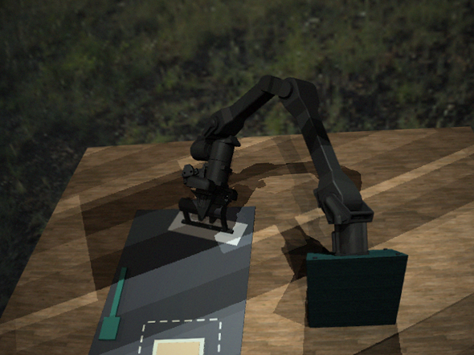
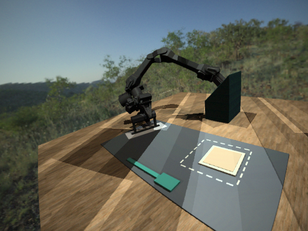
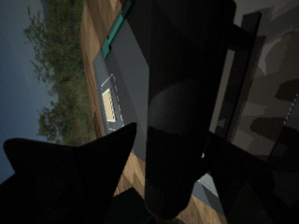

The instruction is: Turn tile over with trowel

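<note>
Seemingly, the open gripper [image 1: 208, 211] [image 2: 148, 119] [image 3: 168, 131] is over a white plate near the mat's edge [image 1: 248, 206] [image 2: 171, 124].

I work outdoors, in open hill country: blue sky [image 2: 74, 32] fills the upper left, green trees [image 2: 196, 37] cover the slope at upper right, and grass [image 1: 138, 65] lies behind my table [image 1: 428, 172] up top.
</note>
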`<state>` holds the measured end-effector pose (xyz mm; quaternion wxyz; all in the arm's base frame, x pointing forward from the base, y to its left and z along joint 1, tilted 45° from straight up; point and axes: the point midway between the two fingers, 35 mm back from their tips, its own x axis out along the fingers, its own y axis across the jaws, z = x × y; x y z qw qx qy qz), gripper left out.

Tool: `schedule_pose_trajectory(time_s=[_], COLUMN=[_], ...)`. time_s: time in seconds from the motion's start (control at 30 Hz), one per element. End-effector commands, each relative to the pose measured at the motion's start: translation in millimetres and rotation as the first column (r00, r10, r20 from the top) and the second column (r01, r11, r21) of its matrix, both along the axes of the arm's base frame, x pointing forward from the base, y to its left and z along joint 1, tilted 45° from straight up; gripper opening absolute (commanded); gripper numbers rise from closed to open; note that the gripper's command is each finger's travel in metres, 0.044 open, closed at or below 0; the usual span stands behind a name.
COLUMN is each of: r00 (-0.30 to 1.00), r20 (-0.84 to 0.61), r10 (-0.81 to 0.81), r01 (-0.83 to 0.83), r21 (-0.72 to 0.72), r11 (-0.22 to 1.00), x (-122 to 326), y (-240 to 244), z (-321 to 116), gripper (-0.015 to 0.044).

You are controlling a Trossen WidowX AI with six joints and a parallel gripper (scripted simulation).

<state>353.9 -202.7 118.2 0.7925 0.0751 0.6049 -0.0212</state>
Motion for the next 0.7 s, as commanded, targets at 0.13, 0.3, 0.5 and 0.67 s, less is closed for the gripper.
schedule_pose_trajectory(time_s=[0.13, 0.3, 0.5, 0.67], r00=[1.0, 1.0, 1.0, 1.0], r20=[0.004, 0.001, 0.001, 0.002], r10=[0.002, 0.0, 0.0, -0.002], r01=[-0.002, 0.0, 0.0, 0.002], r21=[0.001, -0.002, -0.002, -0.002], r11=[1.0, 1.0, 1.0, 1.0], x=[-4.4, -14.5, -19.6, -53.2], y=[-2.1, -3.5, 4.4, 60.5], z=[22.9, 54.3, 62.1, 82.8], gripper=[0.03, 0.03, 0.03, 0.03])
